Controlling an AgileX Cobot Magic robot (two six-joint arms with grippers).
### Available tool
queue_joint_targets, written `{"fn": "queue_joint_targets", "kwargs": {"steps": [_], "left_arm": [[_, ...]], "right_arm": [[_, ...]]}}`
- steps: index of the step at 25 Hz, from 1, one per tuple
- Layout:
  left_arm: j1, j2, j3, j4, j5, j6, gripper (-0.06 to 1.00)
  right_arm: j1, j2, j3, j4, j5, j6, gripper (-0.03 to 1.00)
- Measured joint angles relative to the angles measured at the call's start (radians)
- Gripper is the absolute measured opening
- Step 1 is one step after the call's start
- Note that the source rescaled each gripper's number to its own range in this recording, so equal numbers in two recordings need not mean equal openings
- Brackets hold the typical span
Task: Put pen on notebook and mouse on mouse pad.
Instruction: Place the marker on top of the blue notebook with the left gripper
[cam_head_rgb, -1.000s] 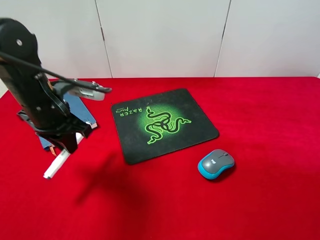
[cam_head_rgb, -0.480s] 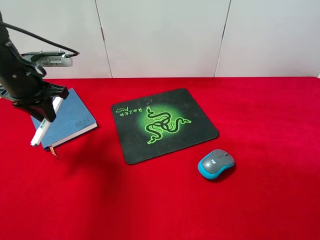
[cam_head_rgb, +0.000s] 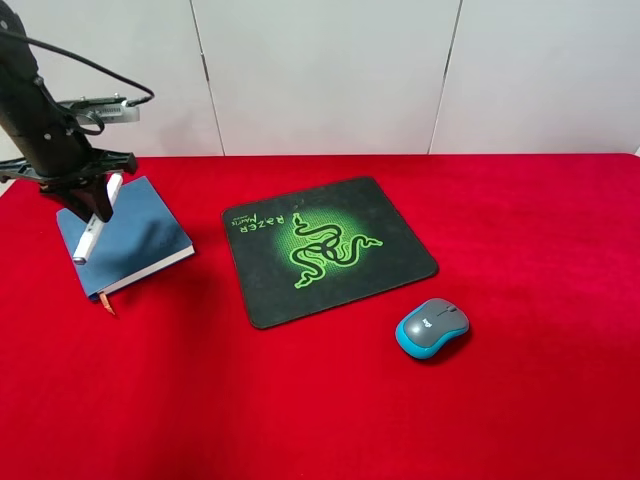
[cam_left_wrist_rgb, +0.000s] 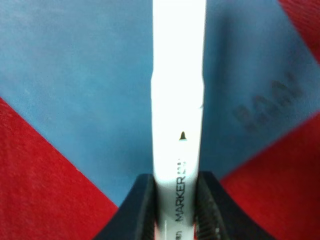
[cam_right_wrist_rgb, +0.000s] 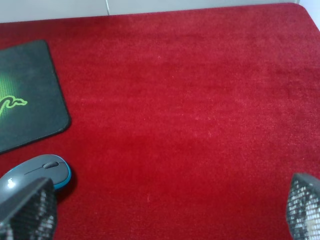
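Pen (cam_head_rgb: 96, 219), slim white cylinder, pinched by left gripper (cam_left_wrist_rgb: 175, 212) over matte blue notebook (cam_head_rgb: 145, 240), upper left | right gripper (cam_right_wrist_rgb: 165, 210) spread wide | rounded mouse (cam_head_rgb: 432, 328) near black mouse pad (cam_head_rgb: 400, 252)

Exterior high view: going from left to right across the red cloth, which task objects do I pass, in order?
notebook → mouse pad → mouse. The pen, held in the left gripper, overlaps the notebook, so it has no clear place in the order.
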Motion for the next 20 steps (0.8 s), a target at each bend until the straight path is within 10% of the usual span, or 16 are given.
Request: {"fn": "queue_joint_targets", "kwargs": {"steps": [20], "left_arm": [[0.046, 0.138, -0.069, 0.001, -0.073, -0.003, 0.0]], "right_arm": [[0.0, 0.0, 0.0, 0.0, 0.0, 0.0, 1.0]]}}
